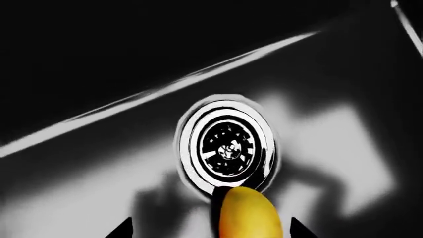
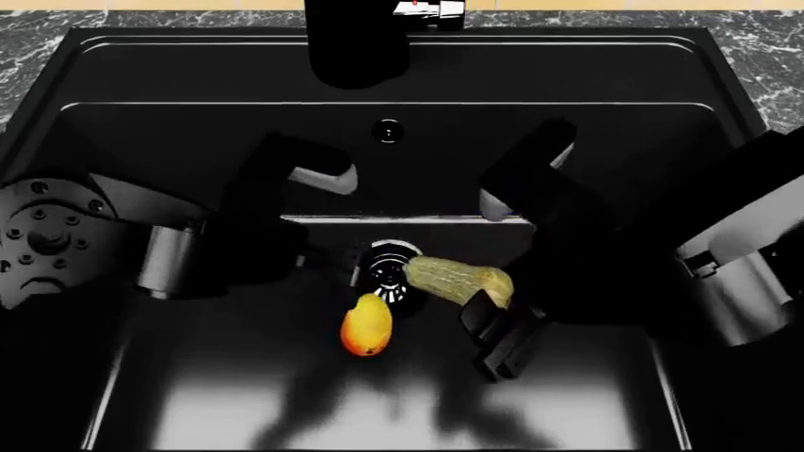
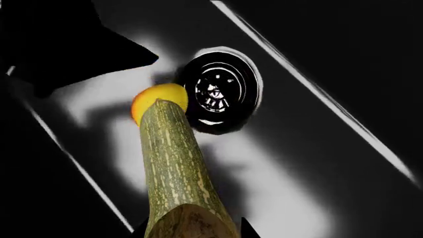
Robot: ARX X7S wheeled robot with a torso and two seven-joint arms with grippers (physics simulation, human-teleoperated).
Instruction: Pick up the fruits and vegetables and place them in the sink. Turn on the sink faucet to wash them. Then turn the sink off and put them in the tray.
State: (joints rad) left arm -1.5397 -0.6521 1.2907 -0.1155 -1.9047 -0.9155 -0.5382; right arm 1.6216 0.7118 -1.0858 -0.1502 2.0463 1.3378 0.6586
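Note:
The mango (image 2: pixel 365 326) lies on the floor of the black sink (image 2: pixel 188 395), just in front of the drain (image 2: pixel 388 267). In the left wrist view the mango (image 1: pixel 250 214) sits between the wide-apart tips of my left gripper (image 1: pixel 210 230), which is open, with a gap on each side. My right gripper (image 3: pixel 193 230) is shut on the bulbous end of the squash (image 3: pixel 173 163). The squash (image 2: pixel 455 277) hangs over the drain, its thin end pointing at the mango. The sink faucet (image 2: pixel 358 42) stands at the back, its chrome-tipped lever (image 2: pixel 427 9) beside it. The tray is out of view.
An overflow hole (image 2: pixel 388 132) sits in the sink's back wall. Marble countertop (image 2: pixel 773 42) borders the basin at the far corners. Both forearms reach down into the basin, one from each side.

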